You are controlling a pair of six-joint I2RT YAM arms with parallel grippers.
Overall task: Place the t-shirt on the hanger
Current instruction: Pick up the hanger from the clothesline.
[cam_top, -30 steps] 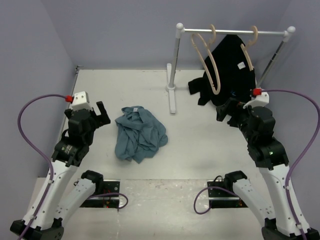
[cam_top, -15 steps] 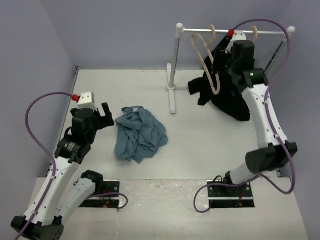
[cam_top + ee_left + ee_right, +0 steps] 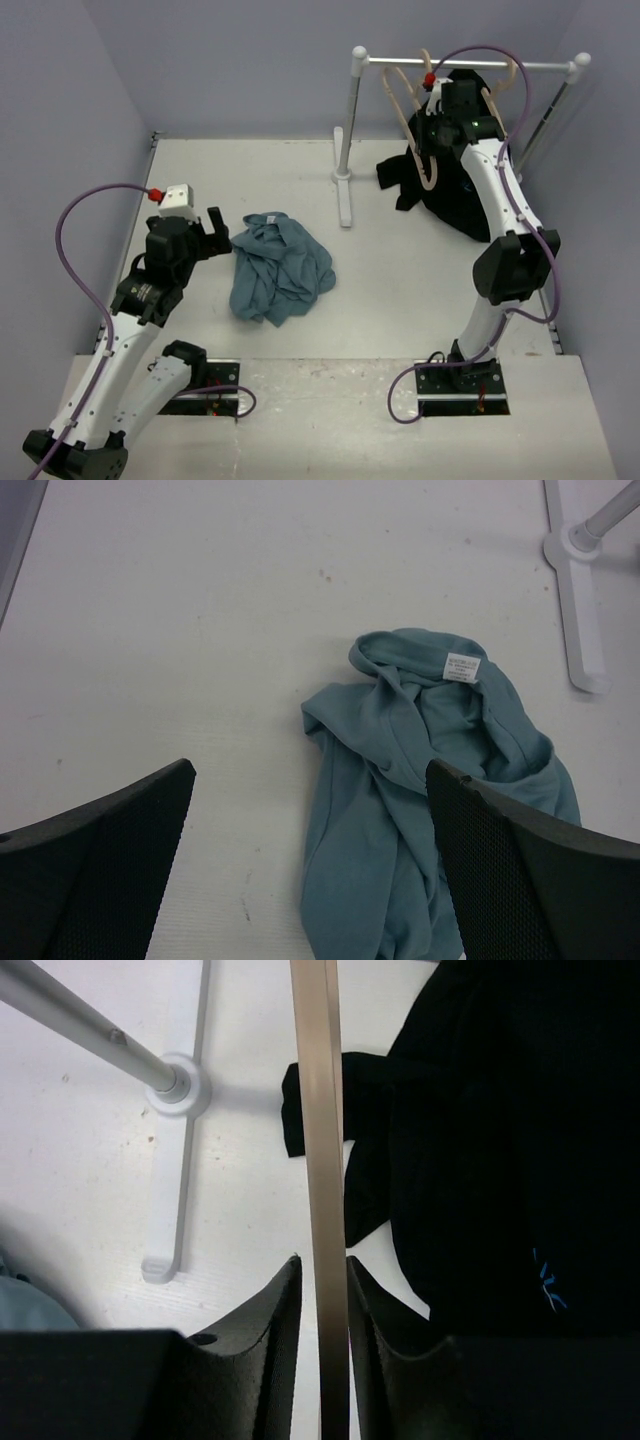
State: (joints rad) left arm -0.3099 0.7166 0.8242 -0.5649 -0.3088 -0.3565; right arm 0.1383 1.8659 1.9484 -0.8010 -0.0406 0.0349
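Your left gripper [image 3: 310, 770] is released, jaws spread wide, hovering over the table [image 3: 400, 280] just left of the t-shirt [image 3: 280, 265] without touching it. The t-shirt [image 3: 420, 780] lies crumpled in a heap on the table, left of the rack [image 3: 460, 63] foot, its white label [image 3: 462, 666] facing up. Your right arm is raised to the rack, where the hanger [image 3: 405, 115] hangs bare beside a black garment [image 3: 445, 200] on a second hanger. In the wrist view your right gripper [image 3: 322, 1260] straddles a straight beige part of the hanger [image 3: 322, 1110]. One finger touches it and a thin gap shows at the other, so you cannot tell whether it is clamped
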